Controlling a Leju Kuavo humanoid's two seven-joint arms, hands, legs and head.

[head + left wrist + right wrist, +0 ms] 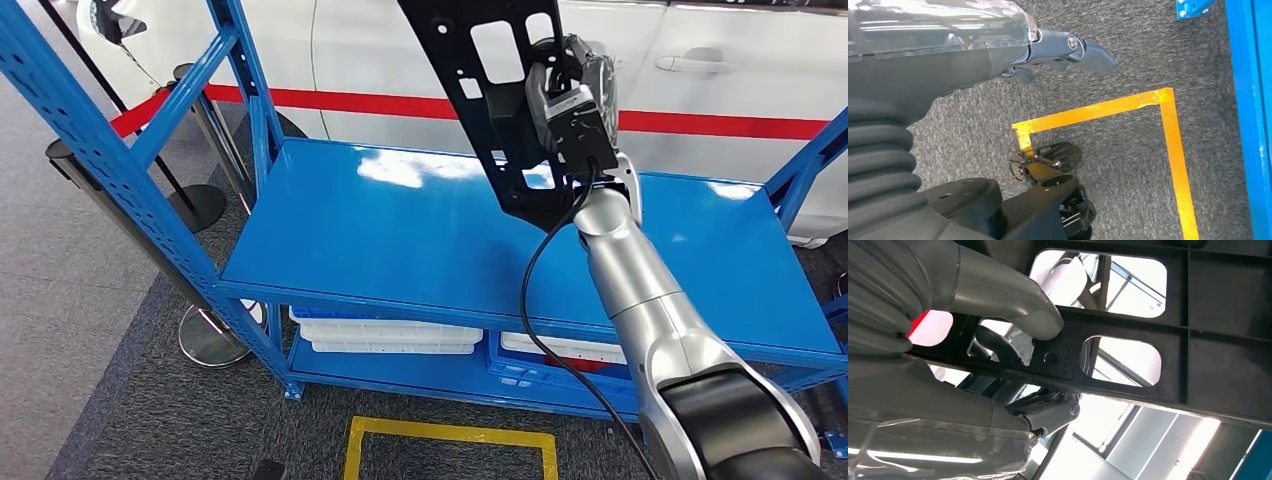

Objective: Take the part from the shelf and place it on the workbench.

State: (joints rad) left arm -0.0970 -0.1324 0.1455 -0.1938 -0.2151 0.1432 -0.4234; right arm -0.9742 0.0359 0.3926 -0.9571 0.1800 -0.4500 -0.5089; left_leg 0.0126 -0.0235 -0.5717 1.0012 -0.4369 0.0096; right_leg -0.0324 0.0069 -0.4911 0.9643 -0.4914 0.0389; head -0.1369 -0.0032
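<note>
The part (490, 90) is a long flat black plastic panel with rectangular cut-outs. My right hand (570, 105) grips it by its lower end and holds it up, tilted, above the blue shelf (380, 230). In the right wrist view the thumb (1013, 300) presses on one face of the part (1158, 375) while dark fingers (1048, 412) wrap the other side. My left hand (1058, 50) hangs by my side over the grey carpet, fingers apart and holding nothing.
The blue shelf's top board is bare and shiny. White and blue bins (390, 335) sit on the level below. A white car stands behind a red barrier belt. Blue uprights (90, 130) rise at left. Yellow floor tape (450, 440) marks a box before the shelf.
</note>
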